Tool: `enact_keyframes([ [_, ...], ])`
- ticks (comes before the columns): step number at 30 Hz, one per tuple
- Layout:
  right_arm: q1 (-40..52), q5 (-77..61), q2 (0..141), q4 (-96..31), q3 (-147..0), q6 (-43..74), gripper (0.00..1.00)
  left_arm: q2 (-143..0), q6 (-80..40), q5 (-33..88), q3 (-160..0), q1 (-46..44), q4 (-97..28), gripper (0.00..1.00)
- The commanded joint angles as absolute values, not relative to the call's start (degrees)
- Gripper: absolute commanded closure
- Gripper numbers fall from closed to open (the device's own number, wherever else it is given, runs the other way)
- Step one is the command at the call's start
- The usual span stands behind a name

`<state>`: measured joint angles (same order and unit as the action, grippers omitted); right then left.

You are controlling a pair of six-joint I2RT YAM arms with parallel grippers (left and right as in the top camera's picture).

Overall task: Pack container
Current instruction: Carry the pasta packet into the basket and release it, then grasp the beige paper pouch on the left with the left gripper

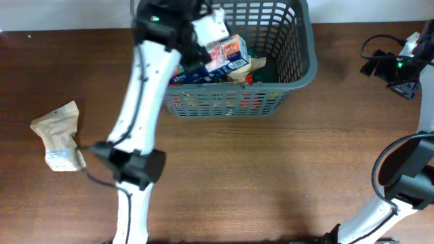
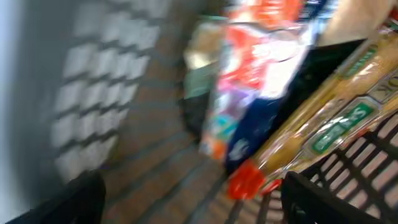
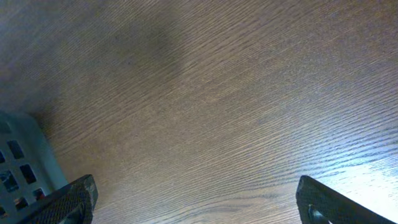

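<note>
The dark grey lattice basket (image 1: 298, 68) stands at the back centre of the table and holds several snack packets, among them a red, white and blue packet (image 1: 227, 54). My left gripper (image 1: 196, 30) is over the basket's left part, open and empty, with the packets (image 2: 261, 81) and the basket wall (image 2: 93, 93) blurred below it. A tan paper packet (image 1: 60, 135) lies on the table at the far left. My right gripper (image 1: 400, 71) is at the far right edge, open and empty over bare wood (image 3: 205, 112).
The basket's corner (image 3: 18, 162) shows at the left edge of the right wrist view. Black cables (image 1: 380, 51) trail near the right arm. The left arm's white link (image 1: 139, 129) stretches from the front edge up to the basket.
</note>
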<state>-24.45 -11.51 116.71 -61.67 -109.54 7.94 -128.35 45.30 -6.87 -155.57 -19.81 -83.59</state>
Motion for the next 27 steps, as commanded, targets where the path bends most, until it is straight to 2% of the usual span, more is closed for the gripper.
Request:
enact_keyframes([
  [1,-24.40,-11.75,115.66,-61.69,-109.27,8.45,0.01,-114.74,38.54,-8.82,-153.84,-12.97,-82.28,0.17],
  [7,-24.40,-11.75,115.66,-61.67,-109.27,8.45,0.01,-99.50,27.99,-8.16,-131.41,8.56,-78.83,0.18],
  [11,-24.40,-11.75,115.66,-61.67,-109.27,8.45,0.01,-100.53,14.85,-7.05,-117.56,20.21,-84.16,0.19],
  [13,-24.40,-11.75,115.66,-61.67,-109.27,8.45,0.01,-102.56,13.72,-5.19,-111.15,24.23,-84.71,0.21],
  [20,-24.40,-11.75,115.66,-61.67,-109.27,8.45,0.01,-110.67,13.76,-5.19,-97.17,30.48,-79.26,0.23],
  [27,-24.40,-11.75,115.66,-61.67,-109.27,8.45,0.01,-115.81,13.72,-6.94,-94.70,32.99,-74.65,0.22],
])
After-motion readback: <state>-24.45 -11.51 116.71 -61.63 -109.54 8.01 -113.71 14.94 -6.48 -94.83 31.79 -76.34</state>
